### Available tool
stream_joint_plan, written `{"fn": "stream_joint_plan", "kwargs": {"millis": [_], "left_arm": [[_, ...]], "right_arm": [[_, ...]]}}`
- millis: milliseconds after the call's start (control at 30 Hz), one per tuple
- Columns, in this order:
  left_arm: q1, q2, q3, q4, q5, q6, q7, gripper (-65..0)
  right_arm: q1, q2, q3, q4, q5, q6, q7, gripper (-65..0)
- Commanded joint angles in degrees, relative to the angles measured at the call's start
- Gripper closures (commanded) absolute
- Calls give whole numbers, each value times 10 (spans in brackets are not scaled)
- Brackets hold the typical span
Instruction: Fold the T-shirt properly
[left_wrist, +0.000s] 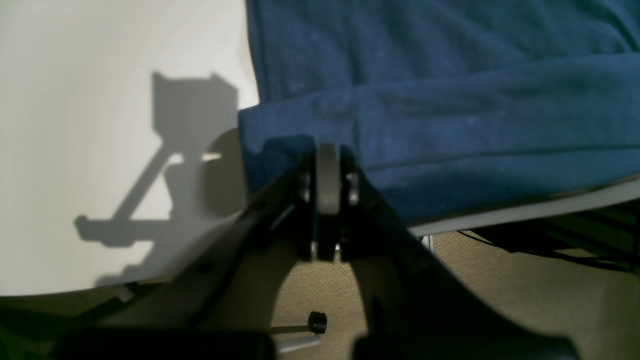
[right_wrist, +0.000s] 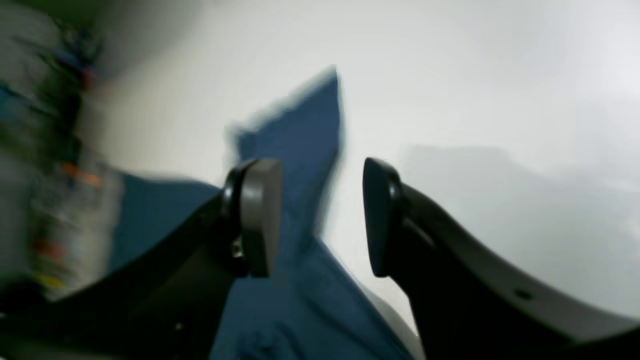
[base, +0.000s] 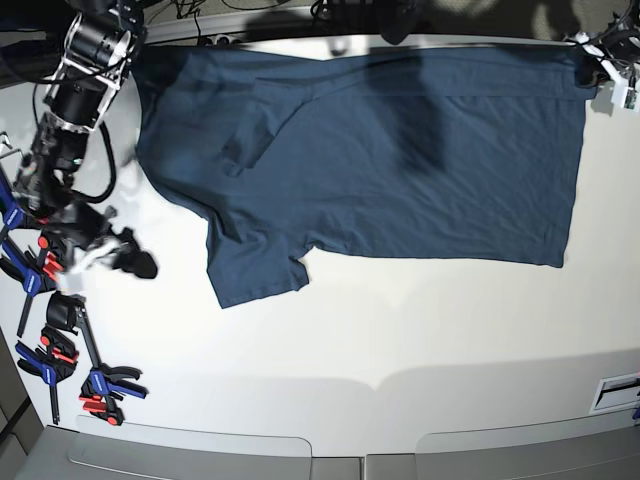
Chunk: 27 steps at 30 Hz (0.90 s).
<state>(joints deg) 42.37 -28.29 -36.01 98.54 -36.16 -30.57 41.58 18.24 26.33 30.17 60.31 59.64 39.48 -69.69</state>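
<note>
No print, logo or label shows on the T-shirt (base: 400, 160), and the small white card (base: 617, 390) at the table's near edge carries marks too small to read. The T-shirt lies spread flat on the white table (base: 380, 330), taking up the far half of it, with its long axis running across the base view: the straight hem at that view's right, the shoulders and sleeves at its left. One short sleeve (base: 255, 265) sticks out from the body toward the near side of the table, and a fold of cloth lies over the chest near the other sleeve. The far edge of the T-shirt lies along the far edge of the table. The left gripper (left_wrist: 327, 175) is above the far hem corner of the T-shirt, at the table's edge, its jaws pressed together on nothing; the wrist view shows the hem lying flat below them. The right gripper (right_wrist: 320, 215) stands beside the T-shirt's sleeve end, its jaws well apart and holding nothing, with blue cloth seen blurred beyond the gap. Blue and red clamps (base: 60, 350) lie on the table just beyond that arm, away from the T-shirt.
</note>
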Motion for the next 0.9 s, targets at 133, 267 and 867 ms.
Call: {"fn": "stream_joint_plan", "kwargs": {"millis": [133,267,867], "left_arm": [[3,-9,-4,8,-9,-2,-11,0],[3,-9,-4,8,-10,-2,-11,0],[108,77,5,4,-138,-94,85,0]], "right_arm": [[16,12,141,10,98,5,-26,-253],[16,13,216,10,98,5,-26,-253],[16,21,229,10,96,5,-26,-253]]}}
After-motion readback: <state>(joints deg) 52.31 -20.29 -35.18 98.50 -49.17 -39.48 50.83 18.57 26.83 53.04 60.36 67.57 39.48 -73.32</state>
